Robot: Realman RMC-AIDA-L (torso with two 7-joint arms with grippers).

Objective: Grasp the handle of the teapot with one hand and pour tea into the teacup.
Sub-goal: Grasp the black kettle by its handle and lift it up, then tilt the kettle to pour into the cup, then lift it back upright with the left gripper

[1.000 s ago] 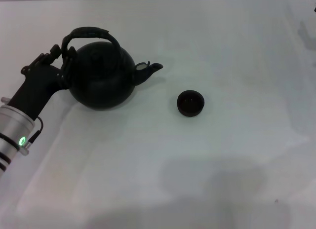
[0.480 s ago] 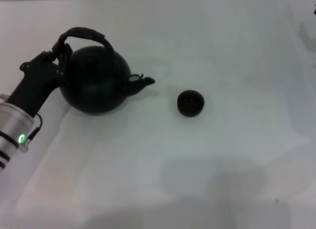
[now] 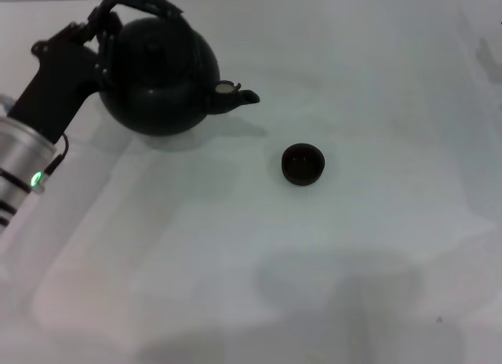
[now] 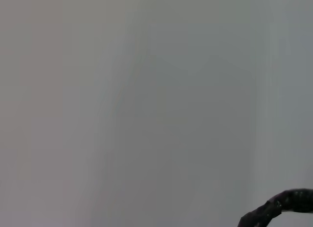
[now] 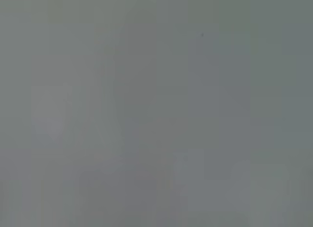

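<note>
The teacup (image 3: 302, 163) sits alone on the white table (image 3: 251, 285) — well apart from the pot. Farther back on my left, my left gripper (image 3: 100, 28) pinches the handle (image 3: 141, 0) of the teapot (image 3: 161, 74), its spout (image 3: 234, 97) pointing toward the cup's side. My right gripper is out of view.
</note>
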